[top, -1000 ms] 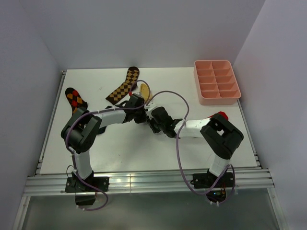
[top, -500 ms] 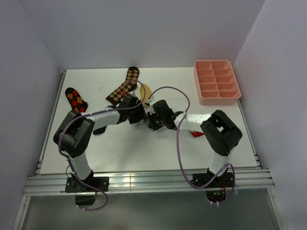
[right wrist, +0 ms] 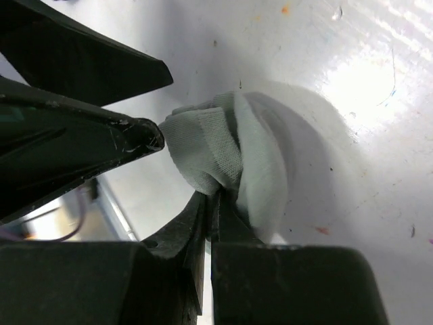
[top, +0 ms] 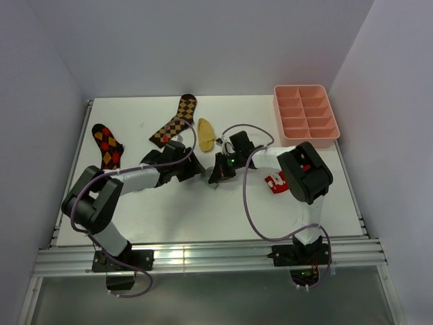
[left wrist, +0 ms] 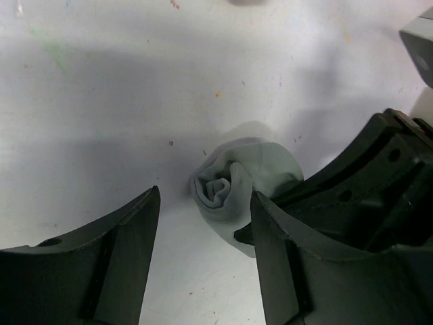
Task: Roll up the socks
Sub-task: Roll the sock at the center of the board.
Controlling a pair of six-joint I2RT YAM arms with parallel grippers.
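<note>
So the grey sock (left wrist: 237, 179) is basically a roll at this point: a tight little spiral sitting on the white table (top: 169, 217), around the middle of the overhead frame between the two arms. The right gripper (right wrist: 213, 201) has its fingers pressed together on a fold at the edge of the roll, pinching the loose end. The left gripper (left wrist: 204, 196) has its fingers spread apart, one on each side of the roll, and I can't tell if either one brushes it.

My read is that sock one is nearly done and just needs a tuck or a release. The mustard sock (top: 205, 133) lies flat in the upper middle, just beside the checkered sock (top: 174, 120), and looks unrolled. I can't spot the navy sock anywhere; maybe it's under an arm. So that's roughly one of six.
</note>
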